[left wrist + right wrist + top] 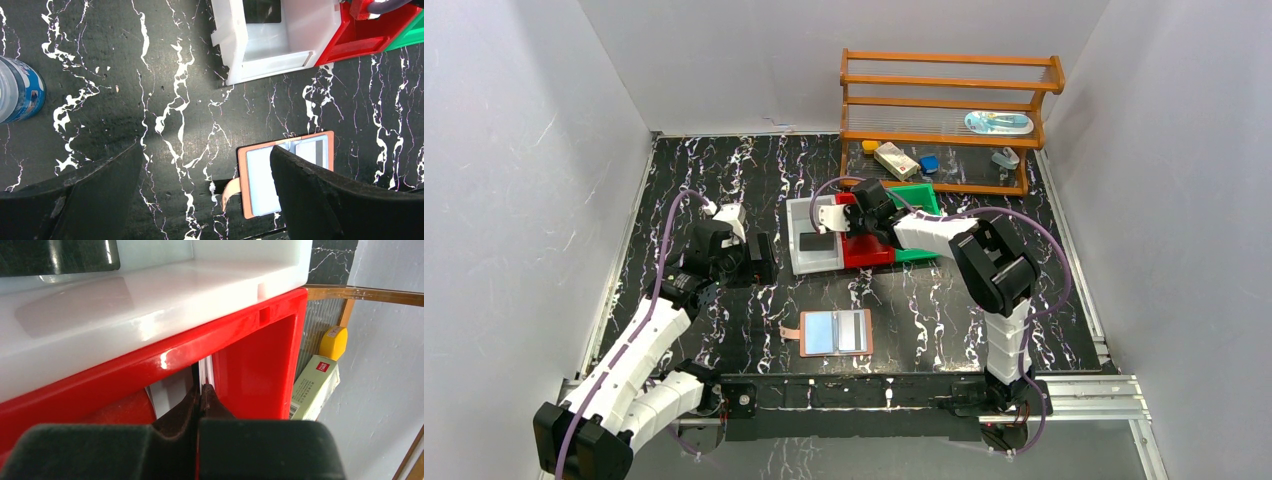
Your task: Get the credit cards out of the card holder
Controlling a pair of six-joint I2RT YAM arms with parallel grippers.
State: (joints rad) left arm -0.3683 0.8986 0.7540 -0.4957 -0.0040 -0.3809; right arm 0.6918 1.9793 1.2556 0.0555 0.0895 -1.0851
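Observation:
The card holder [836, 333] lies open on the table near the front edge, tan-brown with pale blue pockets and a strap tab on its left. It also shows in the left wrist view [260, 175]. A pale credit card [855, 330] with a dark stripe sits in its right pocket [312, 152]. My left gripper [761, 258] is open and empty above the table, left of and behind the holder [204, 150]. My right gripper [832, 218] is shut on a thin pale credit card [205, 376], held on edge inside the red bin [260, 360]. Another pale card [170, 392] lies in that bin.
A white bin [802, 262] holding a dark flat rectangle [816, 241] stands left of the red bin [869, 253], with a green bin [921, 195] to the right of the red one. A wooden rack [944, 120] with small items stands at the back right. A bottle [20, 90] lies at the left.

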